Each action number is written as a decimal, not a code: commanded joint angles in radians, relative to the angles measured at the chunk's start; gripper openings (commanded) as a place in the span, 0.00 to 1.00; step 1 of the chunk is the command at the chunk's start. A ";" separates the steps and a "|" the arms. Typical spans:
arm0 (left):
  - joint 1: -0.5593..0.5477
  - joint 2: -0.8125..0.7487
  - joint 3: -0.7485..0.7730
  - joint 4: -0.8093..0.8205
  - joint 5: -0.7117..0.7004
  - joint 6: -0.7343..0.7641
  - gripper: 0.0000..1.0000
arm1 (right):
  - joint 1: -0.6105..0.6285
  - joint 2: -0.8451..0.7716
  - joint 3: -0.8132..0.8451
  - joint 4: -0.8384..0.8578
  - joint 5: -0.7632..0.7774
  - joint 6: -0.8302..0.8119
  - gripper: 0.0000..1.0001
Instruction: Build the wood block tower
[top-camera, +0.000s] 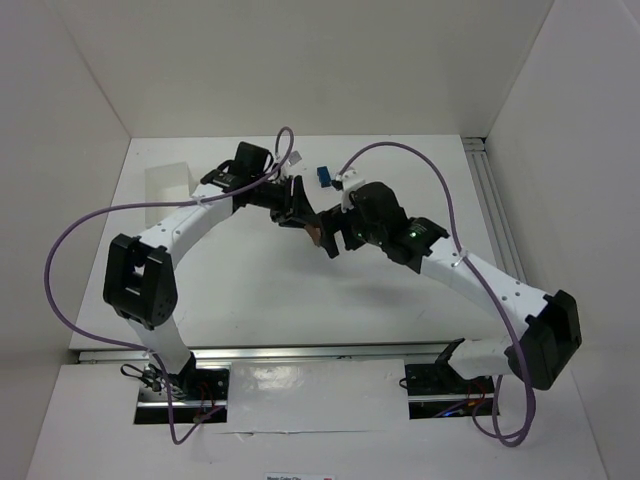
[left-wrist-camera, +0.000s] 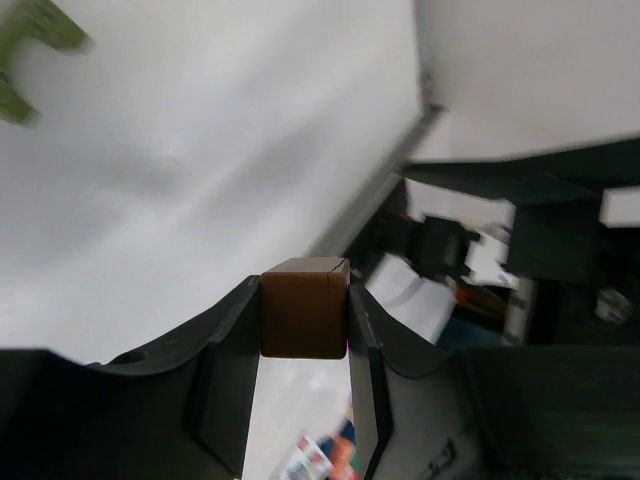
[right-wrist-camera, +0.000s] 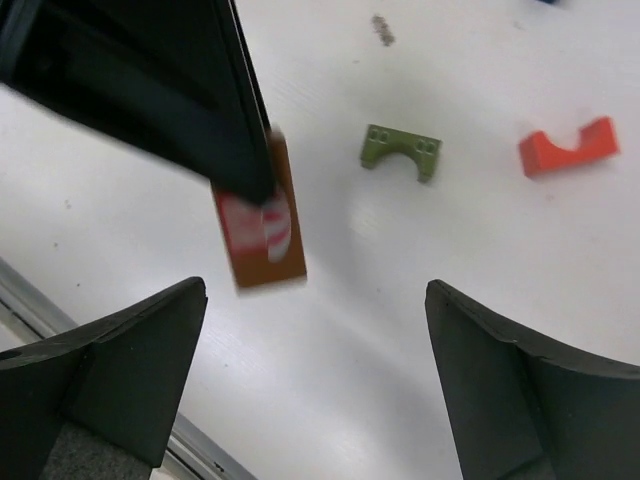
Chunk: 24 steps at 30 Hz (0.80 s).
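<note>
My left gripper (left-wrist-camera: 303, 292) is shut on a brown-orange block (left-wrist-camera: 304, 308), which sits squarely between its two dark fingers. From above, that block (top-camera: 313, 237) hangs over the middle of the table, where both grippers meet. My right gripper (right-wrist-camera: 312, 300) stands wide open just below the block (right-wrist-camera: 262, 225), with nothing between its fingers. An olive green arch block (right-wrist-camera: 401, 150) and a red arch block (right-wrist-camera: 568, 148) lie flat on the table beyond. The olive block (left-wrist-camera: 25, 45) also shows blurred in the left wrist view. A blue block (top-camera: 323, 177) sits farther back.
A white tray (top-camera: 170, 185) stands at the back left of the table. White walls close the table in at the back and on both sides. A metal rail (top-camera: 495, 210) runs along the right edge. Purple cables loop over both arms.
</note>
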 joint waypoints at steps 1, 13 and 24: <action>-0.043 0.005 0.144 -0.102 -0.290 0.099 0.00 | -0.003 -0.148 -0.017 -0.106 0.154 0.090 0.97; -0.385 0.241 0.345 -0.024 -1.064 0.081 0.00 | -0.152 -0.354 -0.055 -0.566 0.590 0.722 0.98; -0.482 0.372 0.277 0.142 -1.327 0.038 0.00 | -0.212 -0.418 -0.065 -0.586 0.611 0.708 1.00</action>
